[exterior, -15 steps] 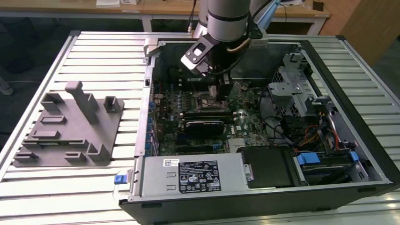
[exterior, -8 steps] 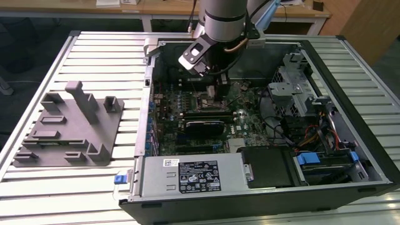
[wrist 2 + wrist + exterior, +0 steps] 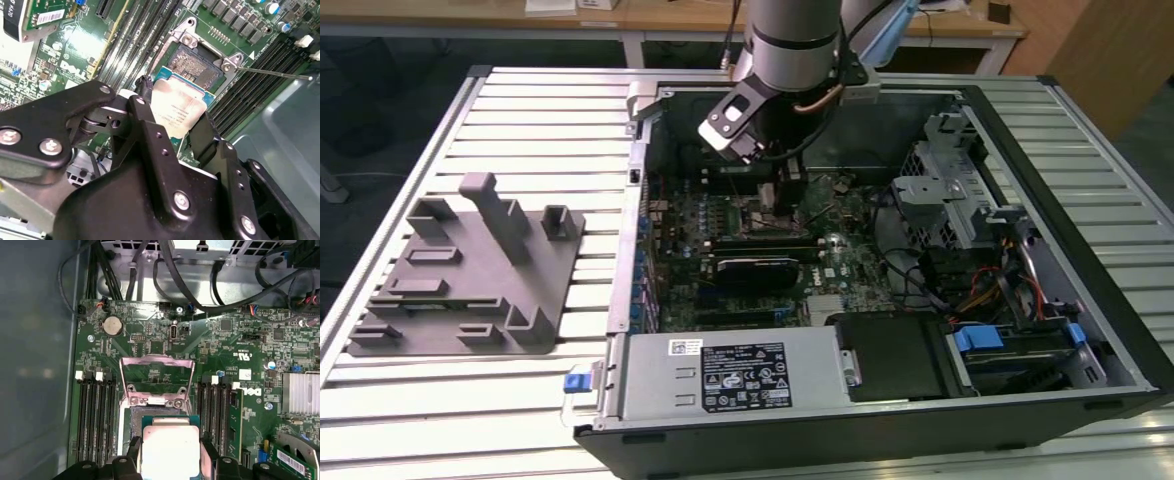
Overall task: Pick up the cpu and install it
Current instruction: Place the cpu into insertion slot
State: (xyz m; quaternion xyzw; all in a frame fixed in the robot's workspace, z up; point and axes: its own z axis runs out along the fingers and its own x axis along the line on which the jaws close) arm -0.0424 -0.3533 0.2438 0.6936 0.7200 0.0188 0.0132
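The cpu (image 3: 179, 111), a silvery square chip with a green rim, sits between the two black fingers (image 3: 146, 117) of my gripper (image 3: 175, 107), which is shut on it. In the first wrist view the cpu (image 3: 170, 446) hangs just over the near part of the open motherboard socket (image 3: 150, 416), partly covering it. I cannot tell whether it touches the socket. The socket's metal load plate (image 3: 156, 374) stands flipped up behind it. In the exterior view my gripper (image 3: 781, 190) reaches down inside the computer case (image 3: 1067, 120) over the motherboard.
Memory slots (image 3: 92, 415) flank the socket on both sides. Black cables (image 3: 175, 280) run along the case wall beyond it. A thin metal lever (image 3: 272, 72) sticks out beside the socket. A grey plastic holder block (image 3: 467, 270) stands on the slatted table at the exterior view's left.
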